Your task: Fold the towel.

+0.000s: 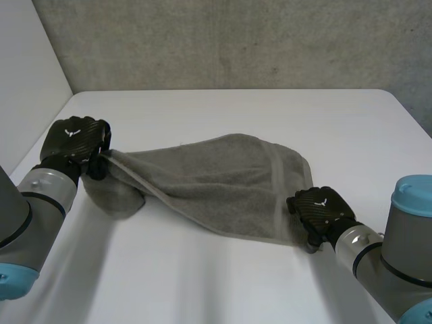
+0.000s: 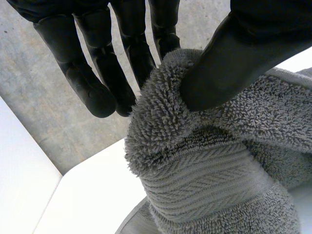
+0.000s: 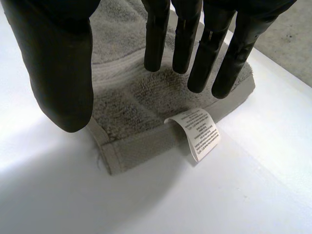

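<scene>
Bench [image 1: 223,108]: white. We see it carrying the towel across its middle, between the two arms.
Towel [image 1: 223,182]: grey terry, stretched crosswise. Its left end is raised off the bench and sags in a bunched fold beneath the left hand, while its right part lies flat. We judge it soft, limp and light, with a pile that grips well. It will droop wherever it is not held, so we would take it by the corners and the woven hem band.
Left hand [image 1: 74,138]: at the towel's left end. Its thumb [image 2: 229,63] presses a thick fold of hem against the fingers, pinching it clear of the bench.
Right hand [image 1: 320,209]: over the towel's near right corner. Its fingers [image 3: 195,53] are straight and apart from the thumb, clamping nothing. We cannot tell whether the tips touch the pile.
Care label [image 3: 197,131]: white, curling out from the hem at that corner, near the right fingertips. We judge it too flimsy to pull on.
</scene>
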Controlling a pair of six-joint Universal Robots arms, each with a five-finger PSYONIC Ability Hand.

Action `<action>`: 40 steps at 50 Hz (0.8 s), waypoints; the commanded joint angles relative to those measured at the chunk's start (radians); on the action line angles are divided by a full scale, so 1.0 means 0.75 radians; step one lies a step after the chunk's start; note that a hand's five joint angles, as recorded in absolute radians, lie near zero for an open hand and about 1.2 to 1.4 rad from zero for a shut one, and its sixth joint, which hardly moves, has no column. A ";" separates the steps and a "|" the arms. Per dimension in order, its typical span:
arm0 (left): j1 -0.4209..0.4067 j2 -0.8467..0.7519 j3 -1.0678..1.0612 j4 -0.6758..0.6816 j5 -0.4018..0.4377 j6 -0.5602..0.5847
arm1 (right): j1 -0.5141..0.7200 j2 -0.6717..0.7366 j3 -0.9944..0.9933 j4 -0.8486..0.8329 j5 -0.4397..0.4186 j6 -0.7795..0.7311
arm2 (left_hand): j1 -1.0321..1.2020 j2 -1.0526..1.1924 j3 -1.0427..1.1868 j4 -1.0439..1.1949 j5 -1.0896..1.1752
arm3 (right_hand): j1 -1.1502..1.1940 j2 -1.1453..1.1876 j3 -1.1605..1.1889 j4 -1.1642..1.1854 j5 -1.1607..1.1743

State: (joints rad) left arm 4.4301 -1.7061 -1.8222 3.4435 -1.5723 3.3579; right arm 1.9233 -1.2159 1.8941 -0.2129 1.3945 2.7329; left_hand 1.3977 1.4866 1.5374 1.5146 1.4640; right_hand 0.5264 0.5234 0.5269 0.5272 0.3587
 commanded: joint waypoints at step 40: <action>-0.002 0.000 -0.033 0.009 -0.002 0.000 | -0.022 0.126 -0.161 -0.119 -0.014 -0.048 | -0.213 -0.331 -0.399 -0.369 -0.534 | 1.160 1.164 1.159 1.159 1.151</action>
State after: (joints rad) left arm 4.4286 -1.7050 -1.8364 3.4457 -1.5733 3.3573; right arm 1.9127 -1.1024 1.7811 -0.3004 1.3849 2.6837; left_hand 1.3977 1.4862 1.5212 1.5103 1.4636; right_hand 1.3174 1.2981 1.2841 1.3315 1.1552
